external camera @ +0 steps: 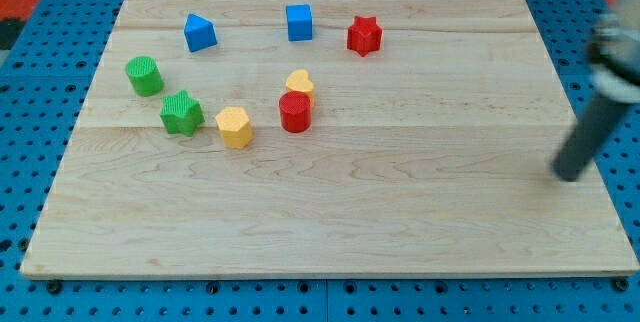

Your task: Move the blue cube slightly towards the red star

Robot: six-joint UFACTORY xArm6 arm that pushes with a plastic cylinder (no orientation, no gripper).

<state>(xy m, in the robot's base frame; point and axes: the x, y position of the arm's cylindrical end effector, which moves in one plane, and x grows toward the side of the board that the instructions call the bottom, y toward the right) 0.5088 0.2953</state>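
Observation:
The blue cube [298,22] sits near the view's top centre of the wooden board [400,202]. The red star [364,36] lies just to its right, a small gap apart. My tip [569,175] is at the view's far right edge of the board, blurred, far from both blocks and touching none.
A second blue block, wedge-like [200,33], lies at upper left. A green cylinder [144,76] and green star [181,113] are at left. A yellow hexagon [234,127], a red cylinder [295,112] and a yellow heart [300,84] behind it sit mid-board.

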